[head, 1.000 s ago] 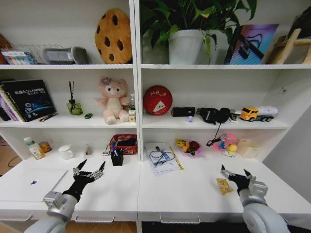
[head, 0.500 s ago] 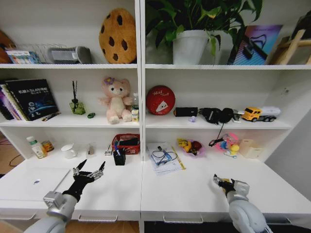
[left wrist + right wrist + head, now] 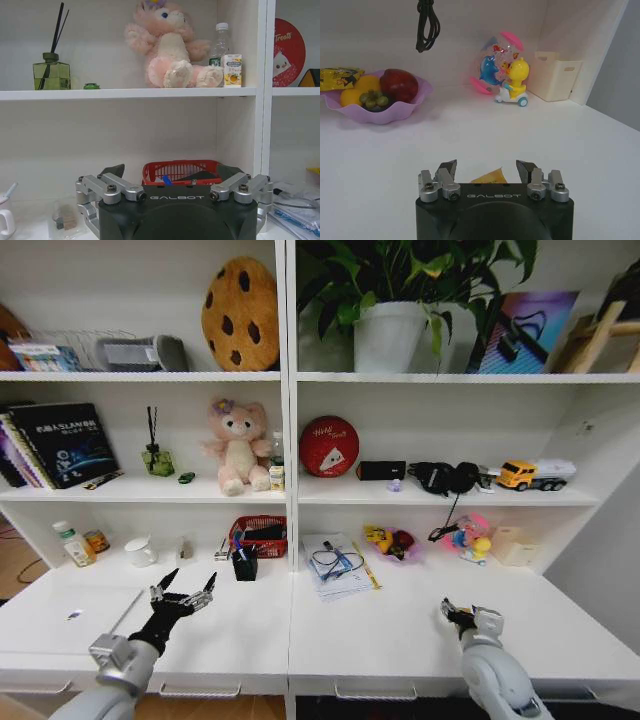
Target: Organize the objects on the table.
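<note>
While shelves crowd the upper part of the head view, the white tabletop (image 3: 330,640) fills its lower half. At upper centre a cookie-shaped cushion (image 3: 239,314) and a potted plant (image 3: 391,332) stand on the top shelf. On the middle shelf are a pink plush bear (image 3: 238,448), a red round tin (image 3: 330,446), black headphones (image 3: 441,477) and a yellow toy truck (image 3: 534,474). At the back of the tabletop stand a red basket (image 3: 260,535), a black pen holder (image 3: 245,563), a sheet of papers with a coiled cable (image 3: 337,565), a purple fruit bowl (image 3: 392,543), a duck toy (image 3: 466,538) and a cream box (image 3: 512,545). A white mug (image 3: 140,551) and a small bottle (image 3: 72,543) sit at centre left.

At lower left the silver laptop (image 3: 60,614) lies flat and closed on the tabletop, a small dark logo on its lid. Just right of it the left end effector (image 3: 181,596) hovers above the surface with its fingers spread wide, holding nothing.

At lower right the right end effector (image 3: 459,614) is low over the tabletop. In the right wrist view its jaws stand apart on either side of a small yellow packet (image 3: 490,176) lying on the surface, without closing on it; the packet is flat and orange-yellow, mostly hidden behind the end effector body.
</note>
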You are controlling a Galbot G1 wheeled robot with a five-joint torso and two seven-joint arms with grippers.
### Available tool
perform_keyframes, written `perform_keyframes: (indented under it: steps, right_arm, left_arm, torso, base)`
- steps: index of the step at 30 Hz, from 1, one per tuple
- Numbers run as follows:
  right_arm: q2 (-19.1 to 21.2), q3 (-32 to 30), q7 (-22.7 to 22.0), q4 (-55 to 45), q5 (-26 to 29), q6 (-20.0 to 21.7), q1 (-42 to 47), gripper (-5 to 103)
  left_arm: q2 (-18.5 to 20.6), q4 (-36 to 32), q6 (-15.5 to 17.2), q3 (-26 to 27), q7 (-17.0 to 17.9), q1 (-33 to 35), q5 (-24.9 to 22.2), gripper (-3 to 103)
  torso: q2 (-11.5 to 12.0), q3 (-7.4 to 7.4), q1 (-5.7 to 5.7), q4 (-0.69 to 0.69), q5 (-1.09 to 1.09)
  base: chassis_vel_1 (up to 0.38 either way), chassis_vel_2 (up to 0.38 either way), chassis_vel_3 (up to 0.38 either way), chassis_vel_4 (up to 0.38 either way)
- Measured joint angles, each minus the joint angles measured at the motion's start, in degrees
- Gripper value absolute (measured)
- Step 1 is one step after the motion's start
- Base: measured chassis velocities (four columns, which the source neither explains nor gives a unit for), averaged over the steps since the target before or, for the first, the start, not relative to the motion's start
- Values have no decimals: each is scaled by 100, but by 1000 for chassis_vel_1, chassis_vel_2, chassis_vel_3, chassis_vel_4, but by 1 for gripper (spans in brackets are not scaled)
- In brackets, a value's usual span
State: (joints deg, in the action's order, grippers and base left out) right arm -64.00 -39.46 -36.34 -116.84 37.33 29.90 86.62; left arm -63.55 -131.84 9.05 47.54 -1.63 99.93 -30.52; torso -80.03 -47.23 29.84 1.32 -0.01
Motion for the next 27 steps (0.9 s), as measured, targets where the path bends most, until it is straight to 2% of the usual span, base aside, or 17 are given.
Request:
perform_keyframes:
  steps: [1,4,5,6,7,10,11,13,14,17,19,20,24,27]
  right_arm:
    - [-23,-19,1,12,-18,-29,39,69]
    - [-54,-49,19,72,-36,-81,121,63]
    - [-71,-48,107,323,-126,-243,152,52]
    - [-58,-41,129,390,-144,-283,134,47]
    - [-58,-41,129,390,-144,-283,134,47]
    - [-22,-38,146,497,-161,-371,38,31]
    - [-22,-38,146,497,-161,-371,38,31]
    - [-14,-33,145,515,-160,-407,15,20]
    - [-14,-33,145,515,-160,-407,15,20]
    - [-30,-15,143,522,-165,-456,16,4]
    - [-32,-12,144,522,-167,-466,19,4]
    - [-34,-1,144,532,-190,-496,23,1]
    - [-35,9,170,536,-238,-548,25,1]
    - [95,98,681,500,-416,-915,-140,0]
  left_arm:
    - [0,0,0,0,0,0,0,100]
    - [0,0,0,0,0,0,0,100]
    - [0,0,0,0,0,0,0,100]
    - [0,0,0,0,0,0,0,100]
    - [0,0,0,0,0,0,0,100]
    - [0,0,0,0,0,0,0,100]
    - [0,0,0,0,0,0,0,100]
    - [0,0,0,0,0,0,0,100]
    - [0,0,0,0,0,0,0,100]
    - [0,0,0,0,0,0,0,100]
    - [0,0,0,0,0,0,0,100]
    - [0,0,0,0,0,0,0,100]
    - [0,0,0,0,0,0,0,100]
    - [0,0,0,0,0,0,0,100]
  torso:
    - [0,0,0,0,0]
    - [0,0,0,0,0]
    - [0,0,0,0,0]
    - [0,0,0,0,1]
    - [0,0,0,0,1]
    - [1,0,0,-1,1]
    - [1,0,0,-1,1]
    - [1,0,0,-1,1]
    - [1,0,0,-1,1]
    - [0,0,0,0,1]
    - [1,0,0,0,1]
    - [1,0,1,0,0]
    - [1,0,0,0,1]
    - [0,0,0,1,-1]
  base:
    - [0,0,0,0]
    - [0,0,0,0]
    - [0,0,0,0]
    - [0,0,0,0]
    - [0,0,0,0]
    - [0,0,0,0]
    - [0,0,0,0]
    - [0,0,0,0]
    - [0,0,0,0]
    - [0,0,0,0]
    - [0,0,0,0]
    - [0,0,0,0]
    - [0,0,0,0]
    - [0,0,0,0]
